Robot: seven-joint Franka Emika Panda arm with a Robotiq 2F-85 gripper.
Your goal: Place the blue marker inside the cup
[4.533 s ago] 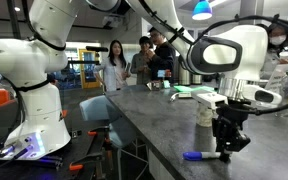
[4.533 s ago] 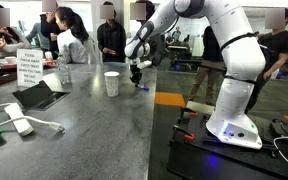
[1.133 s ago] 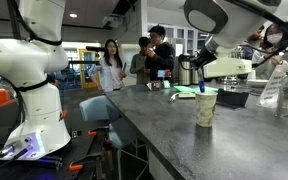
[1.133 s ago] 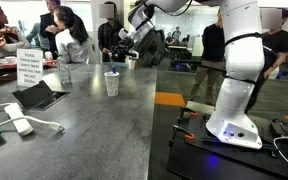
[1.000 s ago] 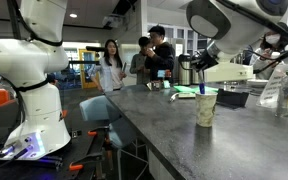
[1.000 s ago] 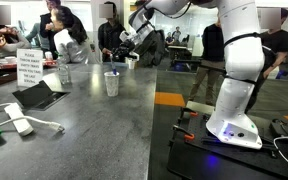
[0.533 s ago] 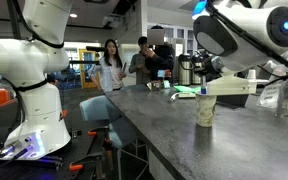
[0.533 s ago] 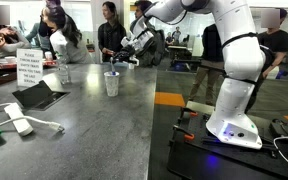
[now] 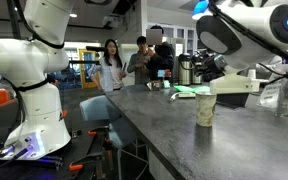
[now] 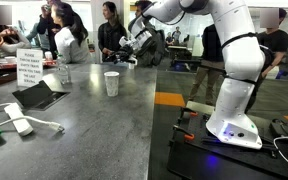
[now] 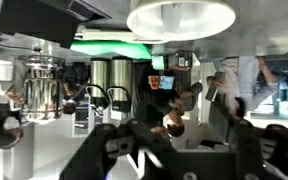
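The pale cup (image 9: 206,108) stands upright on the grey table, and also shows in the other exterior view as the cup (image 10: 111,83). My gripper (image 9: 211,88) hangs well above its rim, lying sideways; it sits up and to the right of the cup (image 10: 124,57). In the wrist view the gripper (image 11: 176,152) is open, its dark fingers (image 11: 104,150) wide apart with nothing between them. The blue marker is hidden in every view.
Steel coffee urns (image 9: 187,70) and a green item (image 9: 189,92) stand behind the cup, with a clear bottle (image 9: 283,100) beside it. A sign (image 10: 29,68), a dark tablet (image 10: 39,95) and a white cable device (image 10: 19,125) lie across the table. People stand beyond.
Half a second ago the blue marker hung upright from my shut gripper over the cup's mouth. Now the jaws stand apart and the marker no longer shows above the rim.
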